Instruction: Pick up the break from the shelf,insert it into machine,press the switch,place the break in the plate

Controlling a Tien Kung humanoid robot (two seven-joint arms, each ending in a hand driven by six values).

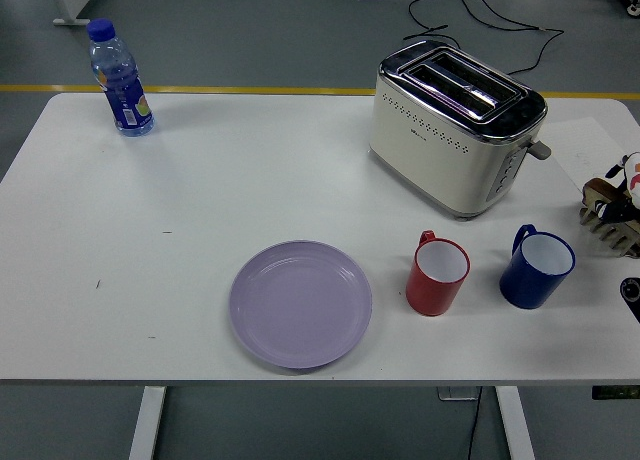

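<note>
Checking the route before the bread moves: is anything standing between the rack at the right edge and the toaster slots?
Nothing visible stands between the rack and the toaster; the blue mug sits nearer the camera.
</note>
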